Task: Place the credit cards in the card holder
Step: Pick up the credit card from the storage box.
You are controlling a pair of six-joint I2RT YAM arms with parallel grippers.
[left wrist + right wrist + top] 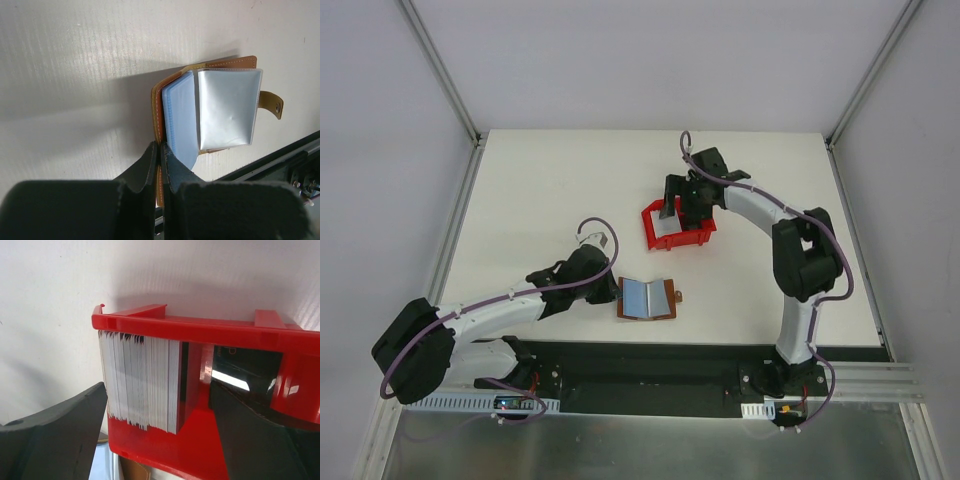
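The card holder (648,299) lies open on the table, brown cover down, pale blue and clear sleeves up. My left gripper (160,148) is shut on the edge of its brown cover (157,107), beside the blue sleeves (180,117); in the top view the left gripper (613,289) sits at the holder's left side. The credit cards (140,385) stand on edge as a thick whitish stack inside a red bin (200,329). My right gripper (157,390) hangs open over that bin, one finger (55,435) outside the stack's left side, the other (260,435) inside the bin.
The red bin (655,238) sits mid-table, just behind the holder. The holder's clasp tab (273,103) sticks out to its right. A black base rail (650,360) runs along the table's near edge, close to the holder.
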